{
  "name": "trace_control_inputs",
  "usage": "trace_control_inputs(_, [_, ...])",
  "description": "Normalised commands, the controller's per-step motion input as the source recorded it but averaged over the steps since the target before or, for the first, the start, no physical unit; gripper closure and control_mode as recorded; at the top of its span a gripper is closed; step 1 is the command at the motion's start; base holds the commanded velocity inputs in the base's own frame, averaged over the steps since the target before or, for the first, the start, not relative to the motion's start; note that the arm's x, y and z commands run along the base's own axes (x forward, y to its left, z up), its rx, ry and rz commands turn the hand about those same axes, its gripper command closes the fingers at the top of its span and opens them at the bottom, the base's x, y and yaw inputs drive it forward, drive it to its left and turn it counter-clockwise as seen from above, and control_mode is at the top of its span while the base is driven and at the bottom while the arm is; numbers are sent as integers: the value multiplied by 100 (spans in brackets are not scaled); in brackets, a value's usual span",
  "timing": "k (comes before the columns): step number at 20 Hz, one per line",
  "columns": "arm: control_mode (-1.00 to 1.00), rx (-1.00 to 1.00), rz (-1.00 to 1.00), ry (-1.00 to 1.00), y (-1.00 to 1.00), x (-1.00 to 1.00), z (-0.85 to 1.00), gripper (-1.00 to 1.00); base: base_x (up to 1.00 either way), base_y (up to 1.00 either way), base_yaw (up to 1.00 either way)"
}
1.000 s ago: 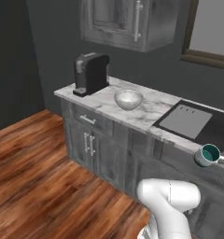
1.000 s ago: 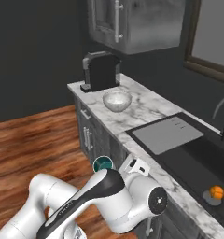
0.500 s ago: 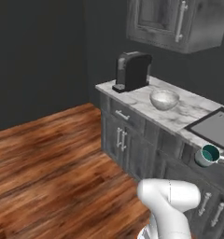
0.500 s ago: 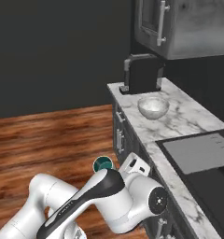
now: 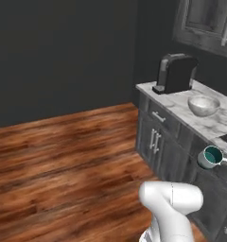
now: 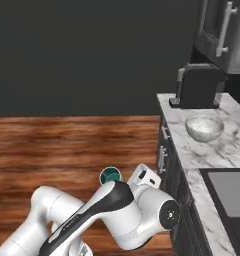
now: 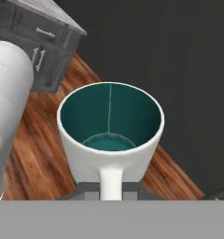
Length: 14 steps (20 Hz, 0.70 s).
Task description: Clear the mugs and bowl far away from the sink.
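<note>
My gripper (image 7: pixel 111 190) is shut on the handle of a pale grey mug (image 7: pixel 110 130) with a teal inside. The mug is upright and empty, held in the air off the counter's front. That mug (image 5: pixel 211 157) hangs beside the cabinet fronts in the left base view, and the mug (image 6: pixel 111 176) shows above my arm's elbow in the right base view. The speckled bowl (image 5: pixel 204 105) stands on the marble counter (image 5: pixel 214 124) near the coffee machine; the bowl (image 6: pixel 204 127) is well apart from the mug. The sink's grey drainboard (image 6: pixel 230 189) shows at the right edge.
A dark coffee machine (image 6: pixel 199 86) stands at the counter's far end, below wall cabinets (image 6: pixel 223 30). Grey cabinet doors and drawers (image 5: pixel 158 137) face the wooden floor (image 5: pixel 63 160), which lies wide to the left. A dark wall is behind.
The whole picture has shifted: the camera has moved, and the counter now sits further right in both base views with more floor in view. The mug stays in my shut gripper.
</note>
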Motion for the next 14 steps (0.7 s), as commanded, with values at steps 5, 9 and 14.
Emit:
trace_control_inputs(5, [100, 0, 0, 0, 0, 0, 0, 100, -8, 0, 44])
trace_control_inputs(9, [100, 0, 0, 0, 0, 0, 0, 100, -3, 0, 44])
trace_control_inputs(14, [100, 0, 0, 0, 0, 0, 0, 100, 0, 0, 41])
